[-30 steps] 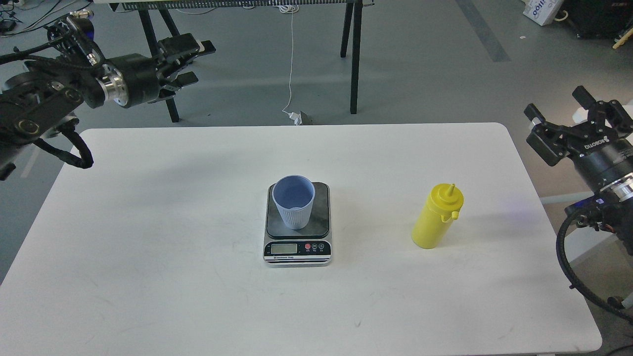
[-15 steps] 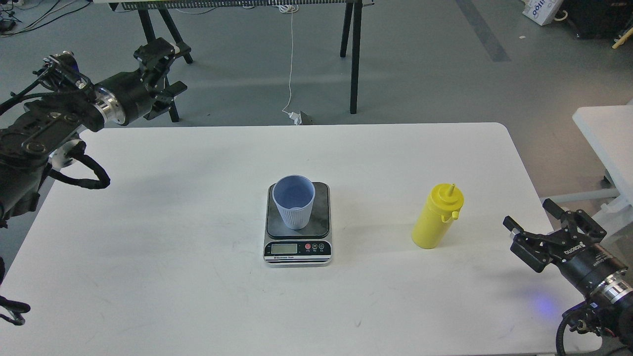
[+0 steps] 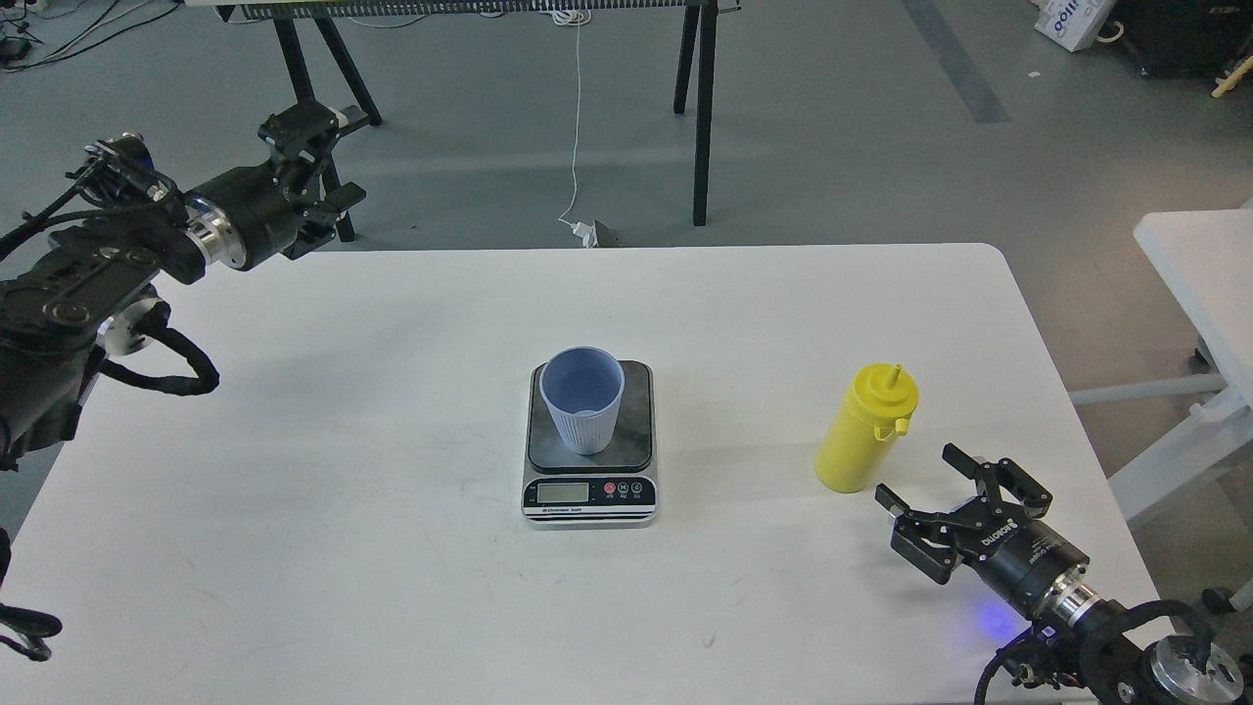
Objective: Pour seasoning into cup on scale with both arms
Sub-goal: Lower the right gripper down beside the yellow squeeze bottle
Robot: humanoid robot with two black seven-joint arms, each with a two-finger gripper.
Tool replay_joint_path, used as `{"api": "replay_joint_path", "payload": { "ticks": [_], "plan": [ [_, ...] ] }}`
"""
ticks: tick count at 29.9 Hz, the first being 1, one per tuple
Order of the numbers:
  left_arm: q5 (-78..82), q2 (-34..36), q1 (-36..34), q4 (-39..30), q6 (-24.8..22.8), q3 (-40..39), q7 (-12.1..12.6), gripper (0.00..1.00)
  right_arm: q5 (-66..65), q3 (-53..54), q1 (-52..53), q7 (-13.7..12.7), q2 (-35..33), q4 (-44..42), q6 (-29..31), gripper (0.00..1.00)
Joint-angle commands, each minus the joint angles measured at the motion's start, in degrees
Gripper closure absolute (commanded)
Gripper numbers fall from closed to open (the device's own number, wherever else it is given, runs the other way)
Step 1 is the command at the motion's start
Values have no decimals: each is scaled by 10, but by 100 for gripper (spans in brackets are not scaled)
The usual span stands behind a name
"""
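Observation:
The yellow seasoning bottle (image 3: 867,428) stands upright on the white table (image 3: 392,548), right of centre. The light blue cup (image 3: 582,399) stands upright on the scale (image 3: 590,447) at the table's middle. My right gripper (image 3: 920,477) is open and empty, low over the table just below and right of the bottle, not touching it. My left gripper (image 3: 311,152) is open and empty, held beyond the table's far left edge, well away from the cup.
Black trestle legs (image 3: 700,108) and a white cable (image 3: 576,117) stand on the grey floor behind the table. A second white table (image 3: 1204,264) is at the right edge. A blue light spot (image 3: 991,619) shows under my right wrist.
My right gripper has moved left and closer to the bottle, from the table's right edge to just beside it. My left gripper has shifted slightly down and left. Bottle, cup and scale have not moved.

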Motion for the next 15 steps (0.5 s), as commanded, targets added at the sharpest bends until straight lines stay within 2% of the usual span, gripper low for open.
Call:
{"api": "replay_joint_path", "payload": {
  "ticks": [1, 15],
  "plan": [
    [0, 0, 1, 0, 0, 0, 0, 0, -20, 0, 13, 0, 15, -10, 0, 0],
    [-1, 0, 16, 0, 0, 0, 0, 0, -69, 0, 52, 0, 65, -62, 0, 0]
  ]
}}
